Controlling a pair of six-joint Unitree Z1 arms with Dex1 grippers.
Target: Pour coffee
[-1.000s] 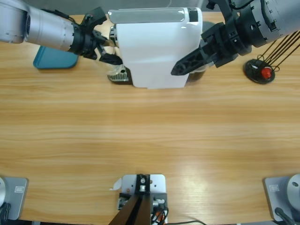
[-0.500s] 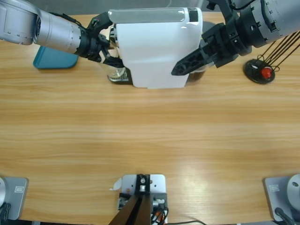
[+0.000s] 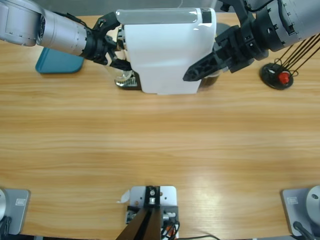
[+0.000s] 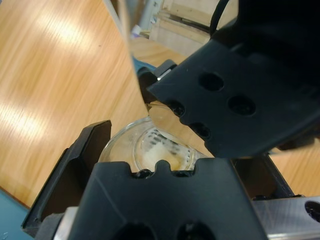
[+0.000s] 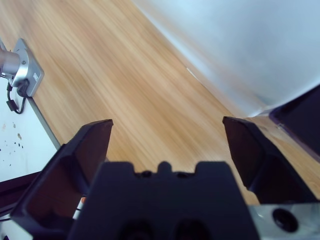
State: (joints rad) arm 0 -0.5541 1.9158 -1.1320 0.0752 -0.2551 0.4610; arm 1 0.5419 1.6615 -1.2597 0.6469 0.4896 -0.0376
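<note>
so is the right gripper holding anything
No. In the right wrist view the right gripper stands wide open, with only bare wooden table between its jaws, beside the white coffee machine.

Clear glass (image 4: 150, 145) was half hidden behind the left gripper (image 4: 150, 155) body and the coffee machine's shiny side; coffee inside couldn't be made out. Left gripper hid most of the glass from above. Blue tray (image 3: 57, 64) sat partly under the arm.
</note>
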